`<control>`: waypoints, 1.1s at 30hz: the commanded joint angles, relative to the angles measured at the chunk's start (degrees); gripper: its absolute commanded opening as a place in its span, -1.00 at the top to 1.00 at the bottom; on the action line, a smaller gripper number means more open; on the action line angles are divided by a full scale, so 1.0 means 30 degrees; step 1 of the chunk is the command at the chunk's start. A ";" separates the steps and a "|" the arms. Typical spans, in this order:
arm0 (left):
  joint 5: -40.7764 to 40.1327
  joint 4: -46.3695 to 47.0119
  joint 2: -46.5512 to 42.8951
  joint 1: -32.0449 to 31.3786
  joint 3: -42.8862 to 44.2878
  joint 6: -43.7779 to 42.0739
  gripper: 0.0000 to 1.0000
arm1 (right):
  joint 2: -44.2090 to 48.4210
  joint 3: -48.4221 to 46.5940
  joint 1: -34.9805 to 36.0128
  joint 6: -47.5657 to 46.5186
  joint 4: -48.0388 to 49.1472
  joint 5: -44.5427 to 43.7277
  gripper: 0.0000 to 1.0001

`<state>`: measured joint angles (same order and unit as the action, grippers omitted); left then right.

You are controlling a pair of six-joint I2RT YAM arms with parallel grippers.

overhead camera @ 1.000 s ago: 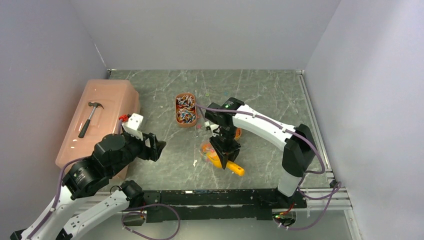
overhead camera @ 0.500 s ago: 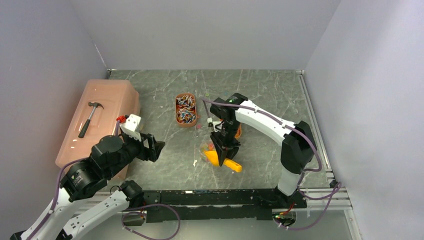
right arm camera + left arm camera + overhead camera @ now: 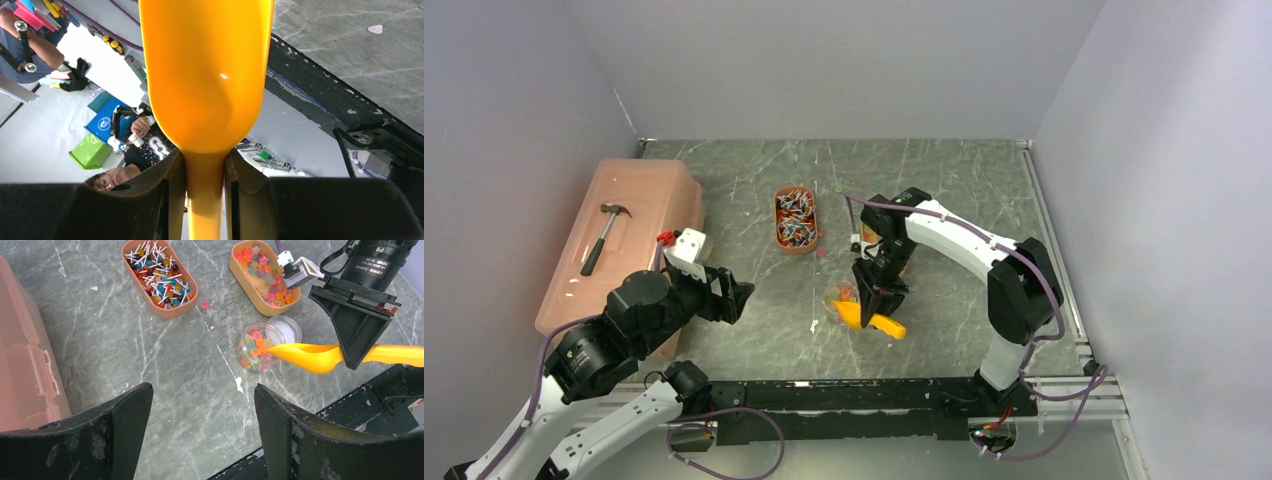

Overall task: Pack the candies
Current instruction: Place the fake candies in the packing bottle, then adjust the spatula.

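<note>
Left side: the pink toolbox [image 3: 624,235] with the hammer [image 3: 604,237] on its lid is unchanged. The left gripper [image 3: 201,390] hovers as it did a second ago, jaws wide apart, holding nothing.

Centre: the stick candies [image 3: 157,275] lie in the left oval tray [image 3: 165,315], undisturbed. One red sweet [image 3: 204,304] sits loose on the table. The clear jar [image 3: 255,347] stands upright, part filled with star gummies.

What changed: the right gripper [image 3: 205,185], clamped on the handle of the yellow scoop [image 3: 312,356], has swung and drawn the handle in. The scoop's lip now sits at the jar mouth. Judged: a load is being delivered, or was just delivered. Whether the bowl is empty cannot be told.

Right side: more gummies [image 3: 262,272] remain in the second tray [image 3: 250,292], so packing is unfinished.
</note>
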<state>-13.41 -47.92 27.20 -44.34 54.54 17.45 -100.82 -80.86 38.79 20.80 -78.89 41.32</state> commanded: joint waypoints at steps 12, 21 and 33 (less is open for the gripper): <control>0.0159 0.0578 0.0617 0.0049 0.0012 -0.0046 -0.61 | 0.3235 0.1439 -0.0157 0.0354 0.3048 -0.1020 1.00; 0.0789 0.0881 0.1338 0.0047 -0.0108 -0.0059 -0.62 | 0.5460 0.3078 0.0398 -0.0253 0.5171 -0.3961 1.00; 0.2213 0.1721 0.3710 0.0052 0.0411 0.1455 -0.65 | 0.8606 0.5036 0.5514 -0.0772 0.8977 -1.2249 1.00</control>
<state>-9.30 -45.54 36.80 -44.31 54.54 19.07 -78.37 -67.40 51.11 19.92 -58.96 15.29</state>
